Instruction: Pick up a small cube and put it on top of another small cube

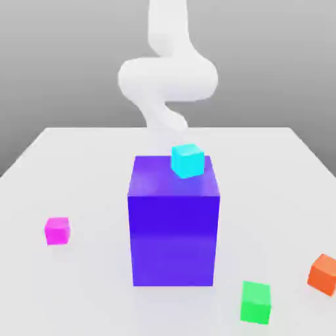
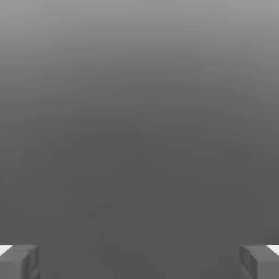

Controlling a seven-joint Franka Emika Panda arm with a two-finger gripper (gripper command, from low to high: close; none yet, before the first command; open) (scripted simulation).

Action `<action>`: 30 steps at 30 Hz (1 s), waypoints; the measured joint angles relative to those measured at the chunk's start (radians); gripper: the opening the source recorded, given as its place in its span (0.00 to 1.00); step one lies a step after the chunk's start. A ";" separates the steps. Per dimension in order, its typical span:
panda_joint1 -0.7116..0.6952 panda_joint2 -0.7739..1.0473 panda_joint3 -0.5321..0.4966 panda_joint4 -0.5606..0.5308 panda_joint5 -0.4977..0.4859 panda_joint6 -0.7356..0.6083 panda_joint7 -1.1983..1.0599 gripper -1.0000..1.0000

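Observation:
The small cube is plain magenta-pink and rests on the white table toward the exterior view's left, well apart from the arm. In the hand view my gripper is open, its two grey fingertips set wide apart with nothing between them, facing plain grey background. The white arm curls up behind the big purple-blue block.
A cyan cube sits on the far right part of the big block's top. A green cube lies near the front, an orange cube at the exterior view's right edge. The white table spreads around them.

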 joint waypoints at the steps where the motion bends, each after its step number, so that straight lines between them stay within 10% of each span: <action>1: -0.028 0.033 -0.006 -0.024 -0.010 0.024 0.031 0.50; 19: -0.465 0.577 -0.189 -0.416 -0.079 0.417 0.479 0.50; 24: -0.562 0.734 -0.247 -0.509 0.031 0.532 0.499 0.50; 30: -0.665 0.950 -0.077 -0.478 0.229 0.701 0.366 0.50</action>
